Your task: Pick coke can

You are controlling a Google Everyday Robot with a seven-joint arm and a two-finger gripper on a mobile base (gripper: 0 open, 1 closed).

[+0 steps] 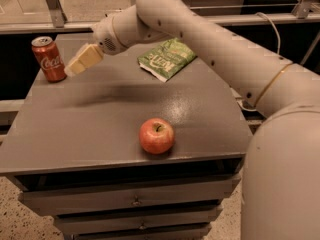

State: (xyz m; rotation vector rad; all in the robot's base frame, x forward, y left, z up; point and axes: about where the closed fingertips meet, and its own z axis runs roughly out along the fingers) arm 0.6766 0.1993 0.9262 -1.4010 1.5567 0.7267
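Observation:
The coke can (pixel 48 59), red with white lettering and a silver top, stands upright at the far left corner of the grey table (pixel 100 129). My gripper (pixel 76 65) hangs above the table just right of the can, its pale fingers pointing left and down toward it, apart from it. It holds nothing that I can see. The white arm reaches in from the right across the table.
A red apple (pixel 156 136) sits near the table's front edge. A green snack bag (pixel 166 58) lies at the back centre under the arm. Drawers run below the tabletop. A metal rail runs behind the table.

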